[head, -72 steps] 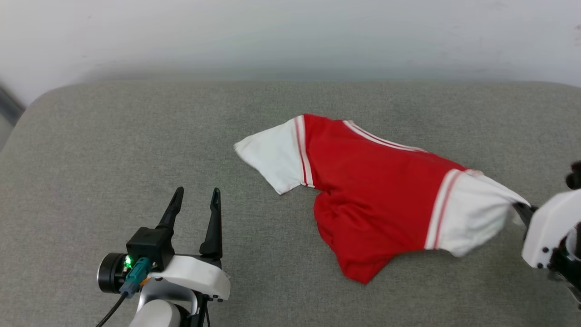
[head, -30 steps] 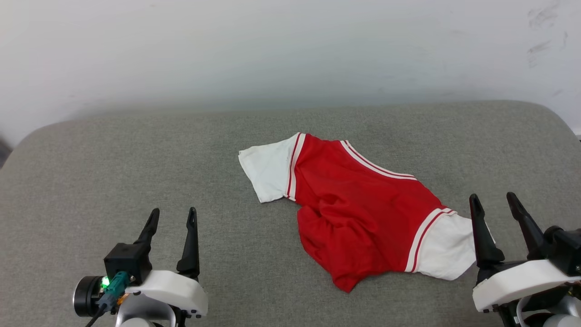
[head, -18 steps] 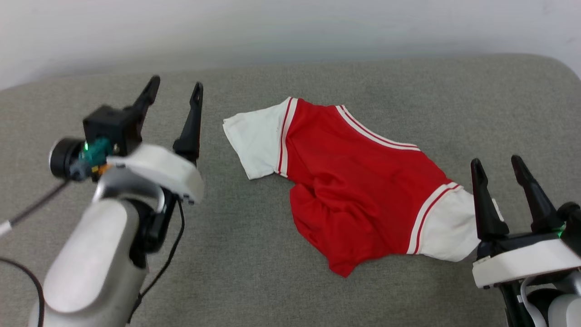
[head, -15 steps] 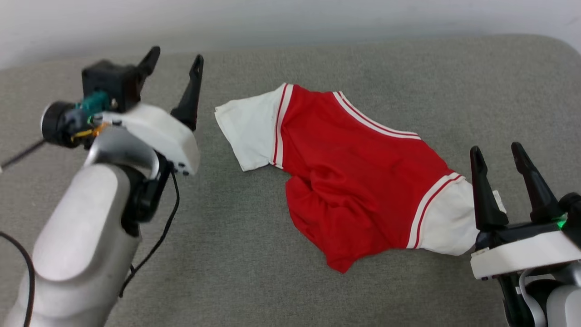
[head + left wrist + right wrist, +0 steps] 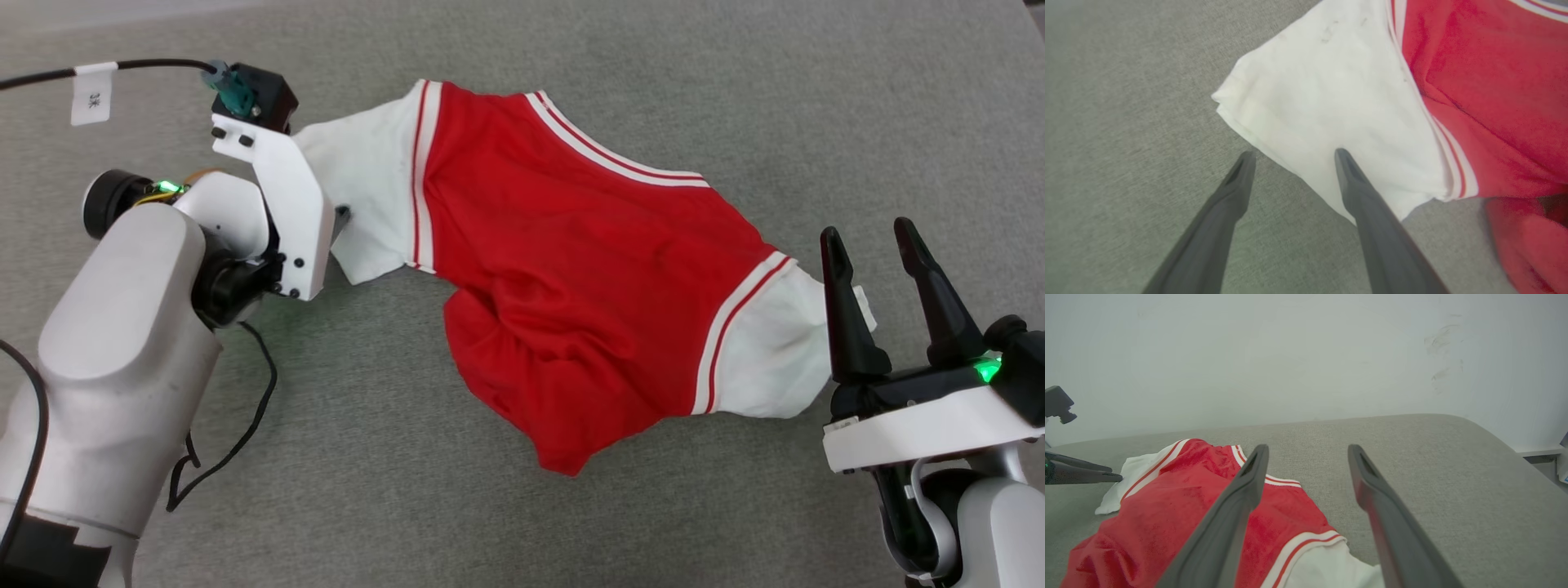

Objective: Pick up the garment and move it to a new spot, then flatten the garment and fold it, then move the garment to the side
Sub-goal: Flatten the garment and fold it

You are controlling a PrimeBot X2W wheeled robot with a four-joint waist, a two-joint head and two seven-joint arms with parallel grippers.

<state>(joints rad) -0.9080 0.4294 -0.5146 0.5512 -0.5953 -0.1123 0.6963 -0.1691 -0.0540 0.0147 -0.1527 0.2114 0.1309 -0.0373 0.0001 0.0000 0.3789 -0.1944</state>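
The garment (image 5: 571,269) lies crumpled on the grey cushion, red body in the middle and a white sleeve at each end; no numerals show. My left gripper (image 5: 1294,154) points down at the garment's left sleeve (image 5: 1331,94), open: one finger (image 5: 1363,196) is over the white cloth, the other over bare grey fabric, and the sleeve's edge runs between them. My right gripper (image 5: 869,237) stands open and holds nothing, just right of the right sleeve (image 5: 767,351). In the right wrist view the garment (image 5: 1180,506) lies low on the left behind the open right gripper (image 5: 1307,448).
The grey fabric surface (image 5: 571,523) spreads all around the garment. A white wall (image 5: 1290,355) rises behind it, and its rounded right end (image 5: 1506,449) drops off. A black cable (image 5: 237,425) hangs from my left arm (image 5: 122,327).
The right gripper let go of the right sleeve and now stands open beside it. The left arm reached forward and tipped down onto the left sleeve. The head camera tilted down, shifting the picture.
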